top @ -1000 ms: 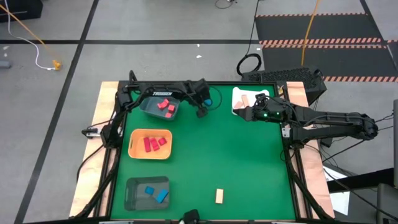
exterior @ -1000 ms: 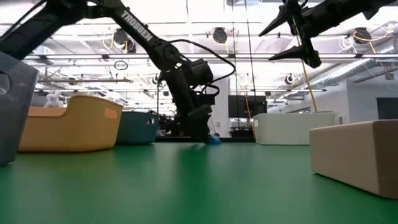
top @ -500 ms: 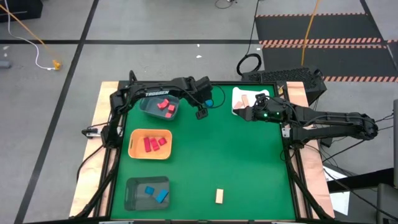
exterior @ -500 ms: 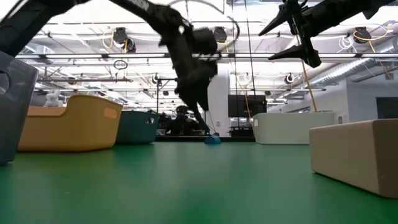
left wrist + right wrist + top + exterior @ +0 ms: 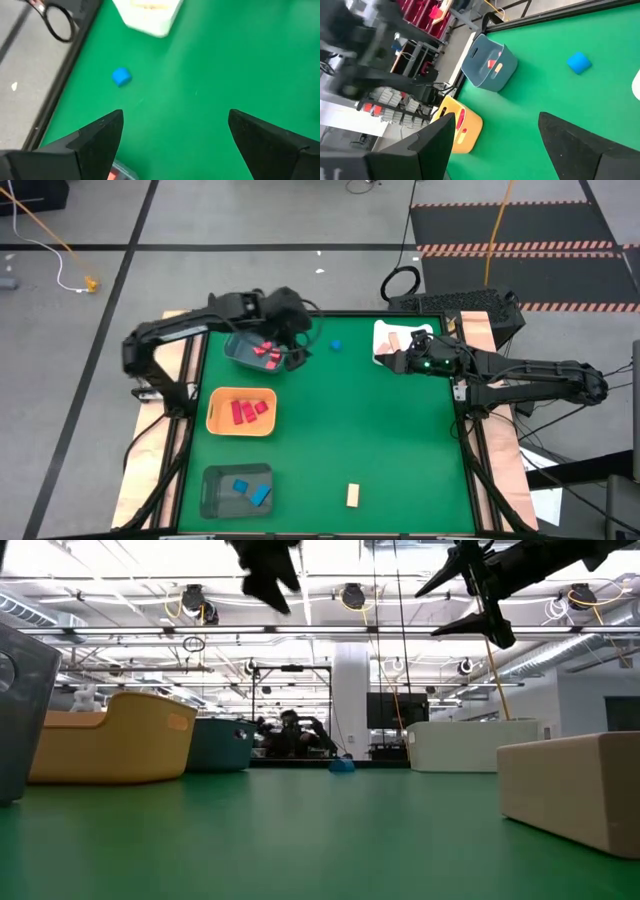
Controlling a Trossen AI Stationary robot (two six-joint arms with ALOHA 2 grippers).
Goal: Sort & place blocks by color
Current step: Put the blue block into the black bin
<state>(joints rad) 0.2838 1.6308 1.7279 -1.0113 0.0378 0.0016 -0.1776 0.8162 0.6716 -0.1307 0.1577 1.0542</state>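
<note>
Green table in an open lab hall, sorting still unfinished.
You have the left gripper (image 5: 296,352) spread wide and empty over the right rim of the grey tray (image 5: 240,352) in the upper left of the high view, above the red blocks (image 5: 267,352); come down carelessly and you could clip that rim or knock them. The loose blue block (image 5: 336,345) lies just to its right, small and easy to nudge away. The tan block (image 5: 353,495) sits alone at the bottom centre. Your right gripper (image 5: 392,364) hangs spread and empty by the white tray (image 5: 382,332). No writing is legible now.
</note>
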